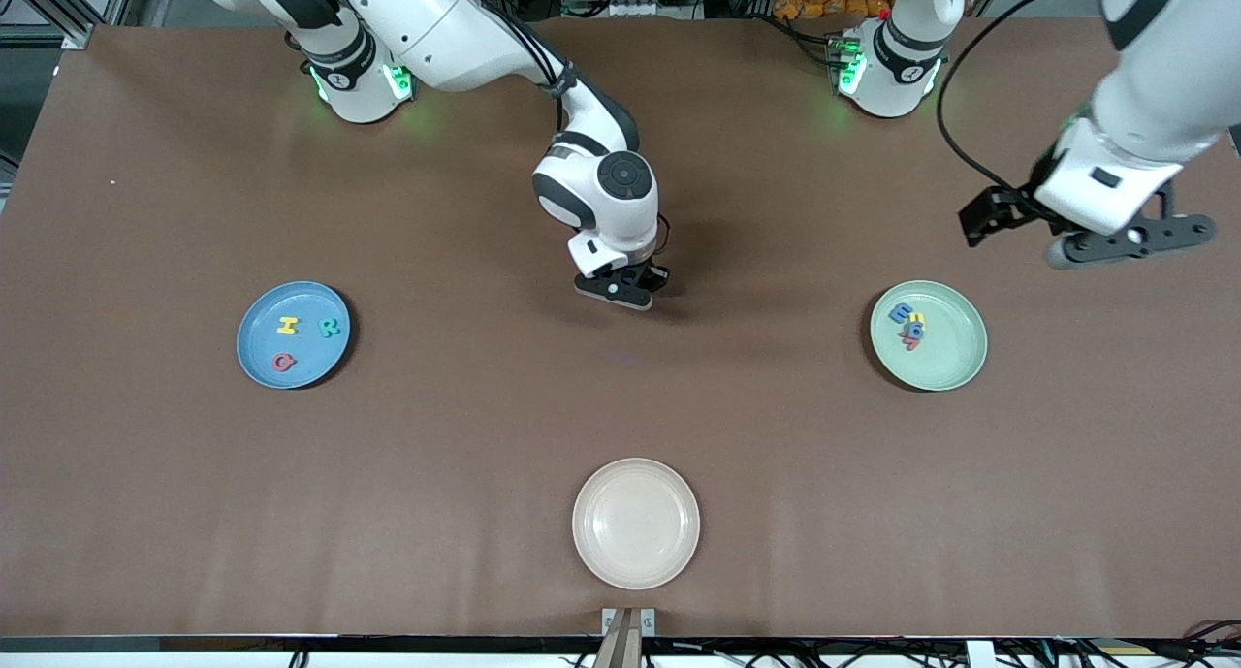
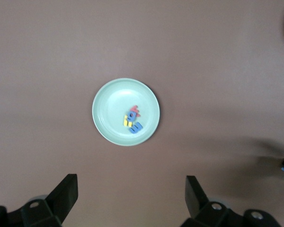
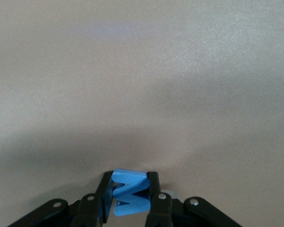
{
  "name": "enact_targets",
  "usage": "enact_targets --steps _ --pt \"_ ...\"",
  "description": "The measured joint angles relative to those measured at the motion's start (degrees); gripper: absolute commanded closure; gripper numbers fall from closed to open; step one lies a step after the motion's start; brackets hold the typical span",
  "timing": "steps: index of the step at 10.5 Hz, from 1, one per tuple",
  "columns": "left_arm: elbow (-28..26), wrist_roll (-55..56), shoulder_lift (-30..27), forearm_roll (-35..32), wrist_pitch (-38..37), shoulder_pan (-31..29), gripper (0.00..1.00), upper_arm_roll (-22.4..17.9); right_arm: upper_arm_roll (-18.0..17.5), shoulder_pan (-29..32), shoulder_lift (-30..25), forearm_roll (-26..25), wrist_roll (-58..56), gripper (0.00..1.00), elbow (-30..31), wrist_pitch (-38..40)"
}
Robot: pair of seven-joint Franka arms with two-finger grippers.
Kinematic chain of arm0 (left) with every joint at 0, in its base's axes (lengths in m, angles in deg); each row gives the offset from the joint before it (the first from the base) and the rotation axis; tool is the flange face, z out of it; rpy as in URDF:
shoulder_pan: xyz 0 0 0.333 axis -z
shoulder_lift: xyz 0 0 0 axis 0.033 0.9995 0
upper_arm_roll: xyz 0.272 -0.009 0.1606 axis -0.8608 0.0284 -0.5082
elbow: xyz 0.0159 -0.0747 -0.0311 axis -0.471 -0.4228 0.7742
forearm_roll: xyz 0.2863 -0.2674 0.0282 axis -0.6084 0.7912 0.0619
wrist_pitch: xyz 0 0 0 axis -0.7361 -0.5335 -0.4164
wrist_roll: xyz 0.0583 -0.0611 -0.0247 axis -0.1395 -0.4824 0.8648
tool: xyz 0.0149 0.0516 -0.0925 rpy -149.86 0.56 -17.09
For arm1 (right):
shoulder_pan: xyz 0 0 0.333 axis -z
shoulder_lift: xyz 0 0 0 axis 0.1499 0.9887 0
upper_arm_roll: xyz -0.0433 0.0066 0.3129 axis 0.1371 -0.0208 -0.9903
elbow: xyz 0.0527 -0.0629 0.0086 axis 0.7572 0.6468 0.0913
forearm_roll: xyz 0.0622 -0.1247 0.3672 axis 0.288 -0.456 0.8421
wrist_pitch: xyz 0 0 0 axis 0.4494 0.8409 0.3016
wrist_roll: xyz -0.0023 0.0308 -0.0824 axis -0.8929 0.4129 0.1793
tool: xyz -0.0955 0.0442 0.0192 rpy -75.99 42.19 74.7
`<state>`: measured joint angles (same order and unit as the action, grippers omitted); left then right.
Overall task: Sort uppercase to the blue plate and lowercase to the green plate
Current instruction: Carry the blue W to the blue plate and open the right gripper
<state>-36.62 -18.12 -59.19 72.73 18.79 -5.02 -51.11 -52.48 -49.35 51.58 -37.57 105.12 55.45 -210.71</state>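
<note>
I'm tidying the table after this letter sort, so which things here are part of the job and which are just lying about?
In the job:
- blue W, pinched in the right gripper
- blue plate holding yellow H, green R, red Q
- green plate with the lowercase letters

Lying about:
- cream plate
- left gripper, open, moving high above the table

We see a matt brown table covering (image 1: 465, 435) with a fine, slightly grainy texture, while the blue plate (image 1: 254, 358), the green plate (image 1: 955, 363) and the cream plate (image 1: 635, 523) look like smooth, softly sheened plastic or ceramic; we cannot tell which. The blue W (image 3: 128, 196) pinched in the right gripper (image 3: 130, 194) looks like soft, matt foam with clean-cut edges, as do the small letters on the plates. Both arms wear glossy white plastic shells, and the left gripper (image 2: 130, 198) has matt black fingers (image 2: 66, 191) with bright metal screws.
</note>
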Motion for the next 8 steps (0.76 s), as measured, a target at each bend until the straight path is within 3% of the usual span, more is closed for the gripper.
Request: enact_targets --steps 2,8 --pt "3.4 -3.6 2.5 0.4 0.6 0.4 0.0 -2.8 -0.3 1.8 0.0 0.0 -4.8 0.86 -0.4 2.1" --pt "7.5 -3.6 3.4 0.7 0.8 2.2 0.0 -2.9 0.2 16.8 -5.5 2.1 -41.3 0.85 -1.0 18.8"
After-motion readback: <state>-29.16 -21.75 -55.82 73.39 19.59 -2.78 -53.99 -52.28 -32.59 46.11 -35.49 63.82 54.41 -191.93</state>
